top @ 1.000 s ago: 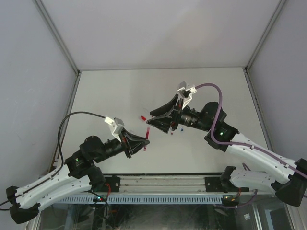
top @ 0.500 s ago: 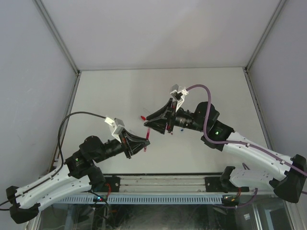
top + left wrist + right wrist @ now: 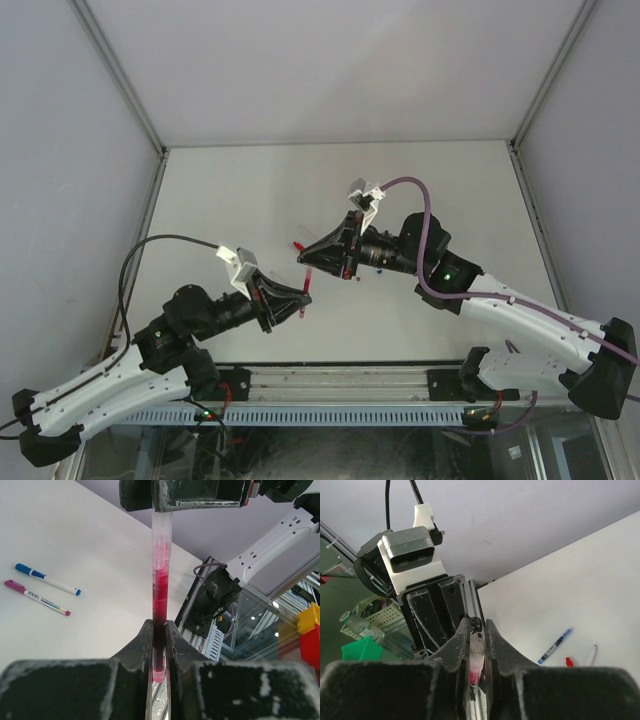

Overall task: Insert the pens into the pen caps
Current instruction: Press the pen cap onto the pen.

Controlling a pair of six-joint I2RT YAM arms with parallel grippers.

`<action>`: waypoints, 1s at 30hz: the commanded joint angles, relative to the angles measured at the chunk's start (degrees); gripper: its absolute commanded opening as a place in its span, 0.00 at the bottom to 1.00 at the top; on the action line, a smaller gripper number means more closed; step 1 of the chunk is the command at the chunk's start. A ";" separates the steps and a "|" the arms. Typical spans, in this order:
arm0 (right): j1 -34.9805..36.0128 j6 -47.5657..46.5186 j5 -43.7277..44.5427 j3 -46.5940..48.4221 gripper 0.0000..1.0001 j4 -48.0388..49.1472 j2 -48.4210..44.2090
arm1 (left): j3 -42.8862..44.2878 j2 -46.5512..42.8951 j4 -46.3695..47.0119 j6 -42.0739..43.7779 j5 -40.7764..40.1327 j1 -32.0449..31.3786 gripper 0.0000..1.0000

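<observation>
Item: red pen [image 3: 160,592], lower end pinched in the left pincer [image 3: 159,630], upper clear end clamped in the right pincer [image 3: 476,630] (both pressed tight on it), held above the table [image 3: 75,525]. Blue pen [image 3: 47,579] and magenta pen [image 3: 37,597]: lying side by side, well apart from the left pincer.

left jaws pinch the red pen [image 3: 160,600] at its lower end; right jaws clamp its top. below them, a blue pen [image 3: 47,579] and a magenta pen [image 3: 36,597] lie side by side on the counter [image 3: 85,535].
</observation>
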 commanded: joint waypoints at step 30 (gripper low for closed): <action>9.98 2.17 8.20 -2.02 0.00 -8.09 4.96 | 11.25 -5.81 3.65 1.63 -6.17 -0.14 0.00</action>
